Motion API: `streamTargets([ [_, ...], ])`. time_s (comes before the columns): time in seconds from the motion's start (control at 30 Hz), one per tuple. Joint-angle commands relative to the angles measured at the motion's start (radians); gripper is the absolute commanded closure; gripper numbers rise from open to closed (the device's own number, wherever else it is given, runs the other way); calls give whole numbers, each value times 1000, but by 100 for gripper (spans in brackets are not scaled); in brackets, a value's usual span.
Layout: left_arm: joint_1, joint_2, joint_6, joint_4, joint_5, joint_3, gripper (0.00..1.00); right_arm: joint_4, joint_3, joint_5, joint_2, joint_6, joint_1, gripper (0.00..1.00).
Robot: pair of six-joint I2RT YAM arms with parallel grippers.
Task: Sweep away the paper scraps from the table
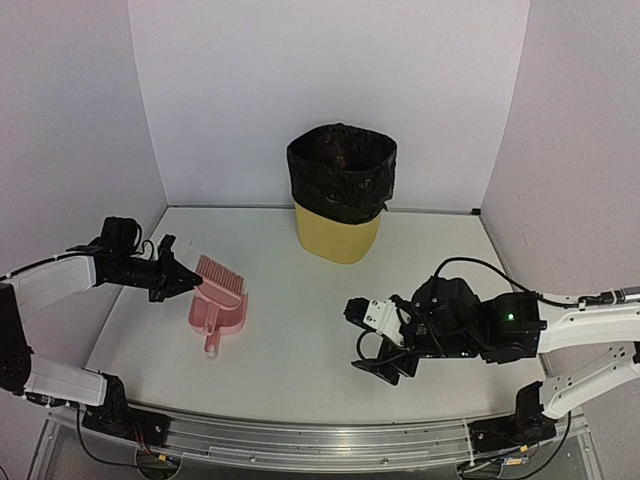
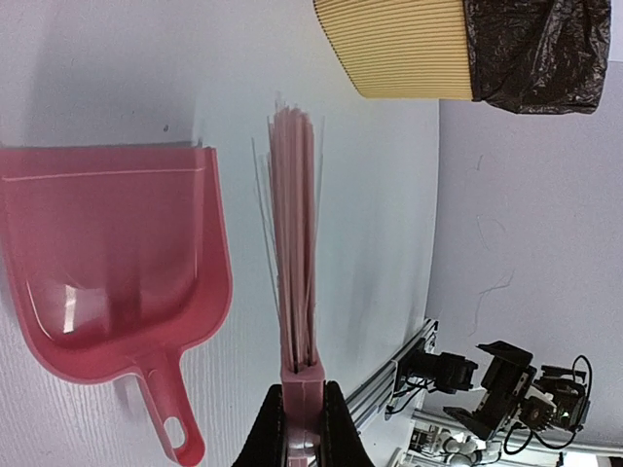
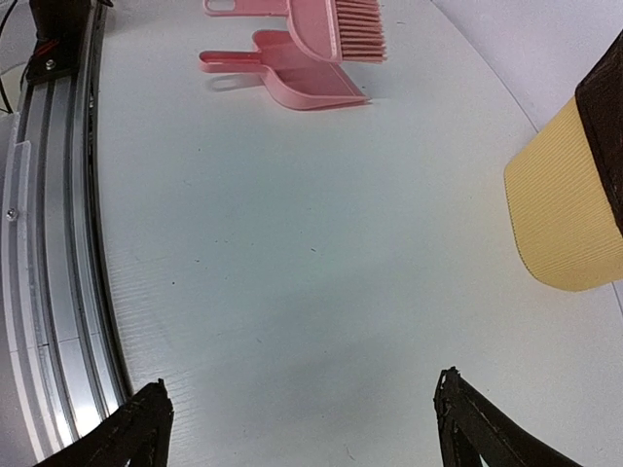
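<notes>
Left gripper (image 1: 183,278) at the left side of the table (image 1: 320,350), jaws clamped tight on the head of a pink brush (image 2: 294,233). The bristles point away from the wrist toward the far wall. The brush is held in the air above a pink dustpan (image 2: 117,253). The dustpan lies flat on the table, open mouth facing the back and handle toward the front rail (image 1: 320,440). Right gripper (image 1: 378,368) is over the right-centre of the table, raised and pointed left, well apart from brush and dustpan. In its wrist view the jaws stand wide apart with nothing but bare tabletop between them, holding nothing. A yellow ribbed bin (image 1: 338,235) lined with a black bag (image 1: 340,170) stands upright at the back centre of the table, near the rear wall; its inside is too dark to read from the top view. The white matte table fills the workspace from the metal rail at the front to the white walls.
</notes>
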Motion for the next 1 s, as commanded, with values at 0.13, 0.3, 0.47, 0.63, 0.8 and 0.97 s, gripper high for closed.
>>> streamTargets([
  [0.13, 7, -3, -85, 134, -6, -88, 100, -14, -22, -67, -44, 26, -40, 10],
  [0.3, 8, 47, -75, 159, -3, -64, 100, -32, -19, -84, -54, 38, -45, 10],
  [0.47, 17, 109, -39, 133, -35, -50, 100, -52, -20, -79, -59, 40, -45, 10],
  [0.63, 22, 171, -45, 176, -21, -44, 100, -59, -9, -95, -35, 51, -45, 10],
  [0.8, 24, 187, -43, 181, -18, -34, 100, -60, -3, -95, -21, 53, -45, 10],
  [0.97, 24, 211, -10, 156, -31, -21, 100, -60, 1, -93, -21, 48, -45, 11],
])
